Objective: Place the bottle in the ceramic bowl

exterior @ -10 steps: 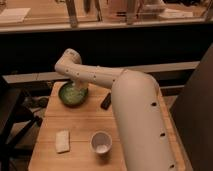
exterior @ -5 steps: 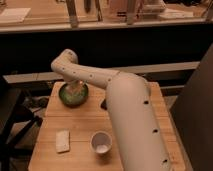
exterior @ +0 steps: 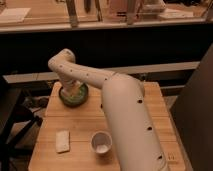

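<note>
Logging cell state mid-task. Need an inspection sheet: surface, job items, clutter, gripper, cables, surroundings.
Surface: wooden table, upright.
Job's things: green ceramic bowl at back left; pale cream shape inside it, likely the bottle.
Clutter: white cup front centre; pale flat piece front left.
Gripper: gripper low over the bowl, at the bottle; hold cannot be told.
Cables: nothing seen.
Surroundings: dark counter behind the table.

The white arm (exterior: 125, 110) is extended from the lower right toward the upper left, bent sharply at the wrist (exterior: 62, 59); the gripper (exterior: 72, 90) is pointed downward beneath it.
</note>
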